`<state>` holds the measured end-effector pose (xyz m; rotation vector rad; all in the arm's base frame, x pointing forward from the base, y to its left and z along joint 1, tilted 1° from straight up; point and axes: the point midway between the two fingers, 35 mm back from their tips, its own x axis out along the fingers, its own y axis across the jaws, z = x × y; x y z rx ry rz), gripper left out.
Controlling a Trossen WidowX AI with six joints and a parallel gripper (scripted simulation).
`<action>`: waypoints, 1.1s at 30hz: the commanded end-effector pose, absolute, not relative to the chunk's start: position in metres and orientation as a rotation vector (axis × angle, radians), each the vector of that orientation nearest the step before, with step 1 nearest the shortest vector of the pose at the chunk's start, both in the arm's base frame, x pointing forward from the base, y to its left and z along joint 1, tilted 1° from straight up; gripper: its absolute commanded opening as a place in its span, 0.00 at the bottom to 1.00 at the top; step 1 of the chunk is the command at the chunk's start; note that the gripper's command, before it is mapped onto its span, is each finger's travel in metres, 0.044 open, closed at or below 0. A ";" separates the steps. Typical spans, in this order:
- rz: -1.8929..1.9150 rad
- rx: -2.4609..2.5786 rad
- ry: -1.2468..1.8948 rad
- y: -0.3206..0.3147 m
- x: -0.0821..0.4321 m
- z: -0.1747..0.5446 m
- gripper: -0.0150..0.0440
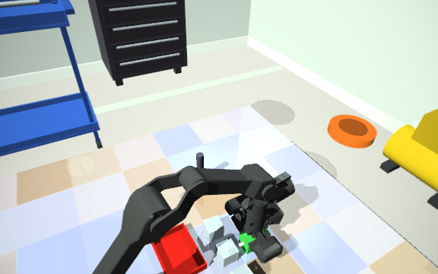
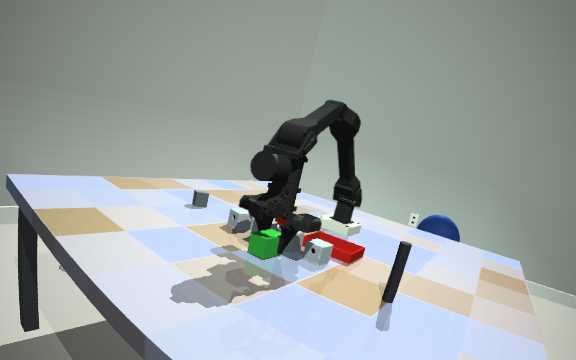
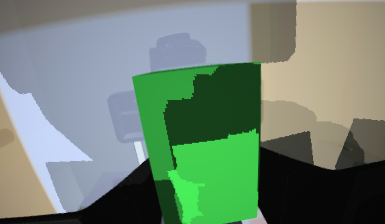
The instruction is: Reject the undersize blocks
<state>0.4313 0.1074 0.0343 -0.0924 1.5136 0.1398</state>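
Top: arm partly hides the green gauge (image 1: 246, 242) (image 2: 264, 244) (image 3: 213, 175).

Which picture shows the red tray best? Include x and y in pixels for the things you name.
The top view: it looks down into the red tray (image 1: 178, 249) (image 2: 355, 253), though the arm (image 1: 139, 217) hides one corner. The exterior view shows it side-on, partly hidden; the wrist view doesn't show it.
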 end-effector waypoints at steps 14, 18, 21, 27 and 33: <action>0.139 -0.092 1.495 0.107 0.428 0.041 0.25; 0.139 -0.092 1.496 0.106 0.425 0.040 0.25; 0.139 -0.092 1.496 0.106 0.424 0.040 0.25; 0.139 -0.092 1.496 0.106 0.423 0.040 0.25; 0.139 -0.092 1.496 0.106 0.420 0.040 0.25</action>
